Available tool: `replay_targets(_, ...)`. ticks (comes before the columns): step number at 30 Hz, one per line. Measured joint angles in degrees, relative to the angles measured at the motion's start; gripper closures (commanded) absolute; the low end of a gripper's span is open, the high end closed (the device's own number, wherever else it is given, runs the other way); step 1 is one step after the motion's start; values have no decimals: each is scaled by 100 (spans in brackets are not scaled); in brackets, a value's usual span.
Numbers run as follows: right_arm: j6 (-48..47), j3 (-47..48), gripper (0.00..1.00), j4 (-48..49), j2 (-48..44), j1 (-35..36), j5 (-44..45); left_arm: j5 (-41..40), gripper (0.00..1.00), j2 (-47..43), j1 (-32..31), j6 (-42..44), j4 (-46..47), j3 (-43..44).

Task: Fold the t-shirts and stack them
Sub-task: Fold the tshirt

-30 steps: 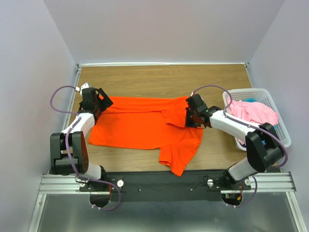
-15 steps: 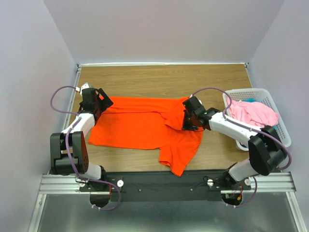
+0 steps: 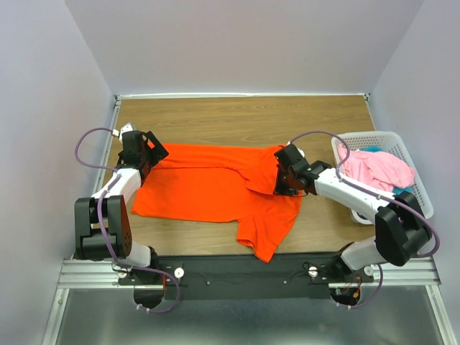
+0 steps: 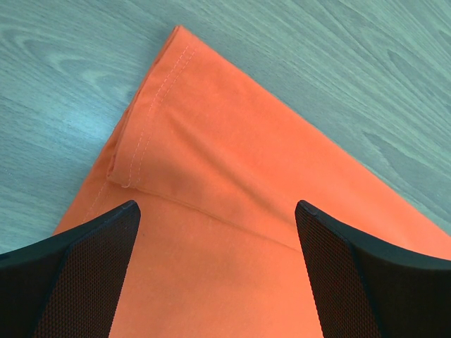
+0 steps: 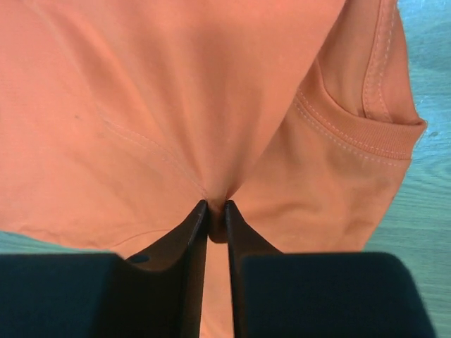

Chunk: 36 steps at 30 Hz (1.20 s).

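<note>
The orange-red t-shirt [image 3: 208, 188] lies spread on the wooden table, its right part folded over. My right gripper [image 3: 282, 177] is shut on a pinch of the shirt's fabric [image 5: 215, 204] near the collar [image 5: 352, 130]. My left gripper [image 3: 147, 154] is open over the shirt's far left corner, where the bottom hem [image 4: 151, 105] shows; its fingers [image 4: 84, 260] stand wide apart above the cloth. The pink t-shirt [image 3: 377, 169] lies in the basket, with a bit of teal-blue shirt [image 3: 374, 149] behind it.
A white lattice basket [image 3: 424, 188] stands at the right edge of the table. Bare wood [image 3: 244, 118] lies behind the shirt. Grey walls close in the left, back and right sides.
My right gripper first drew a little to the left with the pinched fabric, then shifted back to the right. The left arm has not moved.
</note>
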Motion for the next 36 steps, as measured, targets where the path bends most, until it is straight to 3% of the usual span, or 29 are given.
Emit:
replay_targets(2,22,-28,63,-28,57,0,7,0,2,0,0,0,0,-2)
replay_targets(4,26,-48,28,-68,120,0,2,-2,2,-7,0,0,-2,-2)
replay_targets(5,-22,-48,2,-92,122,0,7,-2,2,-11,2,0,-2,-2)
replay_targets(6,-17,-48,0,-101,118,0,24,-2,2,-22,0,0,0,-2)
replay_targets(11,-155,170,0,-234,63,2,199,0,2,-48,2,20,-11,13)
replay_targets(17,-503,1353,0,-140,402,-103,518,72,2,321,0,26,-66,468)
replay_targets(22,-905,2350,0,299,1617,-551,413,275,2,1110,0,26,-59,1147)
replay_targets(29,-1287,2855,0,614,3095,-1338,-76,466,2,2197,0,46,-81,1832)
replay_targets(36,-1432,3165,0,763,3593,-1777,-243,461,2,2538,0,44,-181,2116)
